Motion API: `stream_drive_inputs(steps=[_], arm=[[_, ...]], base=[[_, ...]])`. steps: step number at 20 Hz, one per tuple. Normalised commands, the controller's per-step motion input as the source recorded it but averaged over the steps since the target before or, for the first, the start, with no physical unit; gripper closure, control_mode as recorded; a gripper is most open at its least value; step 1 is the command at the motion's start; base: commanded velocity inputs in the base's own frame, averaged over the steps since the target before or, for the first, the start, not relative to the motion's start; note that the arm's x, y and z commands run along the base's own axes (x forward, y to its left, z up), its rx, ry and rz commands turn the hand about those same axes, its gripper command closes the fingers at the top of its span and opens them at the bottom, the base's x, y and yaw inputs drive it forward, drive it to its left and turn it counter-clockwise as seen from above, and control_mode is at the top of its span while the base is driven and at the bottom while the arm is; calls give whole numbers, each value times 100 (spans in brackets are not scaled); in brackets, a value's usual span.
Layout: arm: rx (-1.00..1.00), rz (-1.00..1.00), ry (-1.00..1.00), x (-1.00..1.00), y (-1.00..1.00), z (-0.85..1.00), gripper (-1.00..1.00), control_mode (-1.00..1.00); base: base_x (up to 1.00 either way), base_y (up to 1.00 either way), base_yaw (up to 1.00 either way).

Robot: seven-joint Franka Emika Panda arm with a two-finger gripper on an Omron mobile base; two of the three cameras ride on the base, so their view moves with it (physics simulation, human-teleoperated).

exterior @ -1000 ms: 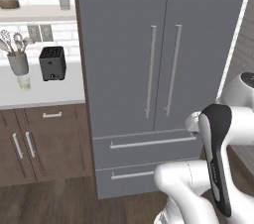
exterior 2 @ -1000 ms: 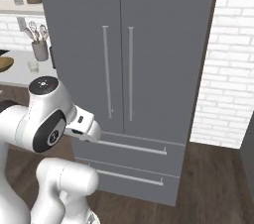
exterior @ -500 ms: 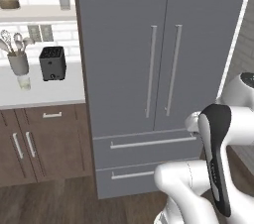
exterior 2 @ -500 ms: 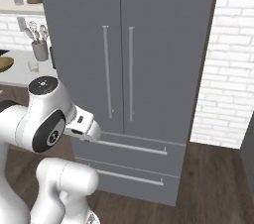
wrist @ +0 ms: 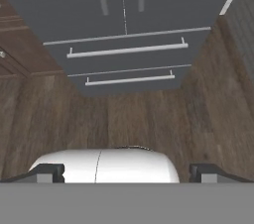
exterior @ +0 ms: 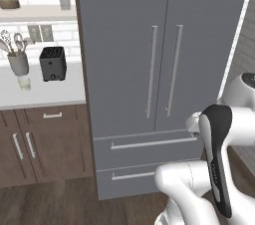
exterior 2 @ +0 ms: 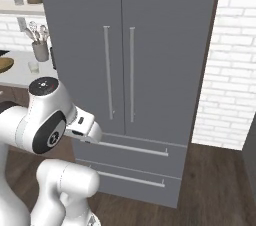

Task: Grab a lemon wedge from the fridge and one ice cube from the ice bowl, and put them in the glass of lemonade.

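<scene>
With both fridge (exterior: 164, 69) doors closed at frame centre and the hand (wrist: 127, 172) low, fingers spread wide and empty, the opening step comes first: reach up for a door handle (exterior: 152, 72).

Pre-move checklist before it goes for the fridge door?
1. Fridge doors shut, handles unobstructed: ok.
2. Hand open and empty: ok.
3. Hand lined up with a door handle: not ok; the hand view looks down at the drawers and wood floor.
4. Glass of lemonade upright on the counter, beside the utensil cup: ok.
5. Ice bowl in sight at the counter's edge: ok; ice cube inside: cannot tell.
</scene>
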Motion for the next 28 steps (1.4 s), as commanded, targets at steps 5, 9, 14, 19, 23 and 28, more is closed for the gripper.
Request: stream_drive_inputs(steps=[5,9,14,19,23,28], arm=[[0,0,0,0,0,0,-100,100],[0,0,0,0,0,0,-100,100],[0,0,0,0,0,0,-100,100],[0,0,0,19,5,0,-100,-100],[0,0,-4,28,0,0,-100,-100],[-1,0,-18,60,0,2,-100,-100]], base=[[0,0,0],[0,6,0],[0,9,0],[0,0,0],[0,0,0],[0,0,0]])
